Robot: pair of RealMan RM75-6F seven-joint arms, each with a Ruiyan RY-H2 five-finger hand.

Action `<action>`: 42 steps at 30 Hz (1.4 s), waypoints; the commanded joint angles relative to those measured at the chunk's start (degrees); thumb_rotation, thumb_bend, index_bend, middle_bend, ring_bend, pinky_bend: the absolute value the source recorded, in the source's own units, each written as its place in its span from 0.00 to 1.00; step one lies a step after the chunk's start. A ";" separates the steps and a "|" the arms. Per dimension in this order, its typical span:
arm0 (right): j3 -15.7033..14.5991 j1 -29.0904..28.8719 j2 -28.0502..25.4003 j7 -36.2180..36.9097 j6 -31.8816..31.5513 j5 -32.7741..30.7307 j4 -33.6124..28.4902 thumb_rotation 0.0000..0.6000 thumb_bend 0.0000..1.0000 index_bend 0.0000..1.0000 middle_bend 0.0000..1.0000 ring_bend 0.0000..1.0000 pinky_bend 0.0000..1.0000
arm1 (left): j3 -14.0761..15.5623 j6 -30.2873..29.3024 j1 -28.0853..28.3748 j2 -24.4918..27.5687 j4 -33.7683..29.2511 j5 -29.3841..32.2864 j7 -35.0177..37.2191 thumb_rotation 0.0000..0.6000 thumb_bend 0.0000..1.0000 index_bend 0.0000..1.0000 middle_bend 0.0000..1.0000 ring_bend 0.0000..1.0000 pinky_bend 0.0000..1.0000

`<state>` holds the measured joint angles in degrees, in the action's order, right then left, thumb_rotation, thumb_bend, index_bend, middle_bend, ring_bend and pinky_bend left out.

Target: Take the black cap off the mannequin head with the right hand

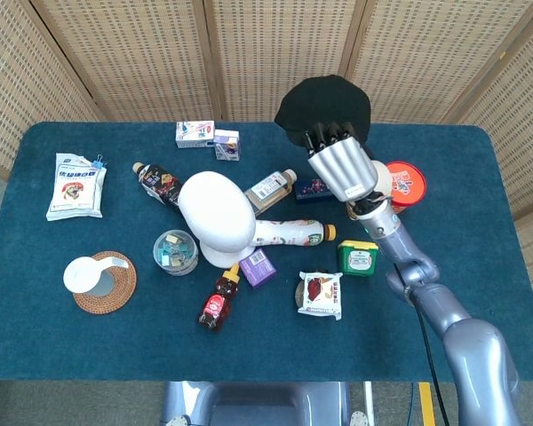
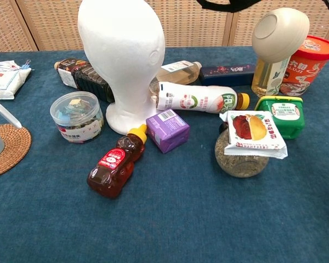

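right hand [image 1: 342,169]: silver shell, black fingers | arm: glossy grey-blue, black cable

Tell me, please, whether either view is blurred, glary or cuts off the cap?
Head view: sharp, evenly lit, no glare; black cap wholly in frame, held by the right hand. Chest view: also sharp, soft shadows; only the cap's lower edge shows at the top border.

table [image 1: 480,222]: blue cloth | mannequin head [image 1: 217,213] upright (bare) | bottles, boxes, jars around it

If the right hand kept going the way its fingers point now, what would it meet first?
Beyond the black cap that the right hand holds, probably the wicker screen behind the table; depth is unclear.
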<state>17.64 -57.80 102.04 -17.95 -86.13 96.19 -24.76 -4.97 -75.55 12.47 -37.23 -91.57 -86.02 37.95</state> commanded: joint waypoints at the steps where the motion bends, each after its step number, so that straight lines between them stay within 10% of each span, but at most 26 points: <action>1: -3.13 2.35 -0.69 1.21 -0.35 0.97 0.49 1.00 0.58 0.64 0.71 0.72 0.86 | 0.12 -0.28 -0.14 -0.08 -0.39 -0.24 -0.40 1.00 0.08 0.00 0.00 0.00 0.06; 20: -12.52 10.66 -5.21 7.41 -2.56 3.36 -14.76 1.00 0.53 0.59 0.69 0.69 0.79 | 0.23 1.86 0.81 -0.69 -1.28 0.59 -2.44 1.00 0.08 0.00 0.00 0.00 0.06; 28: -14.89 11.69 -10.68 3.18 -0.90 5.10 -26.83 1.00 0.03 0.15 0.25 0.34 0.60 | 0.24 1.11 0.59 -0.20 -2.31 0.18 -3.12 1.00 0.08 0.00 0.00 0.00 0.06; 34: -14.91 12.43 -16.04 0.24 3.73 3.23 -38.64 1.00 0.00 0.00 0.08 0.12 0.43 | 0.31 1.22 0.56 -0.24 -2.45 0.28 -3.11 1.00 0.08 0.00 0.00 0.00 0.06; 42: -13.58 12.91 -19.58 -2.54 5.63 2.01 -44.41 1.00 0.00 0.00 0.06 0.10 0.41 | 0.36 1.37 0.67 -0.30 -2.38 0.12 -3.05 1.00 0.08 0.00 0.00 0.00 0.06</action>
<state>3.80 -45.03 82.82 -20.25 -80.63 98.35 -68.81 -4.60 -74.18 13.15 -37.52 -93.95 -85.90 34.91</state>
